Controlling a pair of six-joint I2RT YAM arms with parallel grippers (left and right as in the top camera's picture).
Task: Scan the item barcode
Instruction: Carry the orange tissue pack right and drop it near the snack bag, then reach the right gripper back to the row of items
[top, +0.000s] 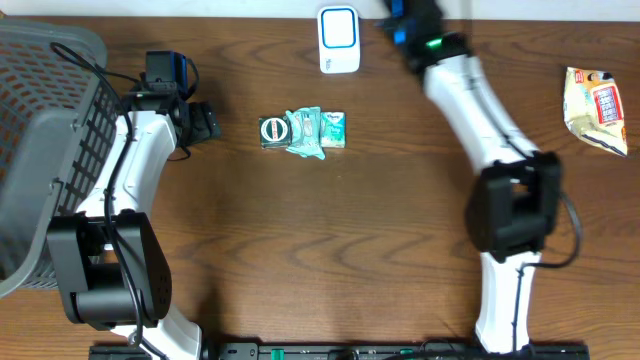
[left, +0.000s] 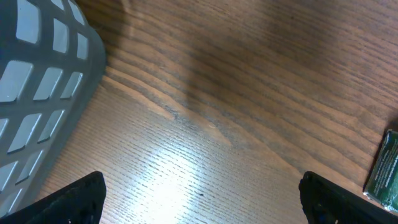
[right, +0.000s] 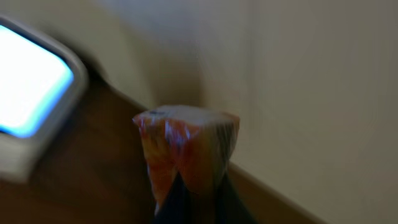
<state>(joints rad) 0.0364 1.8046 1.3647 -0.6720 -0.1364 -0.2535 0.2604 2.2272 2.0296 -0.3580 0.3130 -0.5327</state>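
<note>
The scanner (top: 338, 38), a white unit with a lit blue screen, stands at the table's far edge; its screen glows at the left of the right wrist view (right: 28, 87). My right gripper (top: 393, 20) is just right of the scanner, shut on an orange-red packet (right: 186, 140) that sticks up from between its fingers (right: 199, 199). The packet is blurred and no barcode shows. My left gripper (top: 205, 122) hovers open over bare wood (left: 202, 205), with nothing between its fingers (left: 78, 202).
A grey mesh basket (top: 45, 130) fills the left side (left: 37, 93). Green packets (top: 302, 131) lie in a cluster mid-table, one at the edge of the left wrist view (left: 385, 174). A yellow-red snack bag (top: 597, 108) lies far right.
</note>
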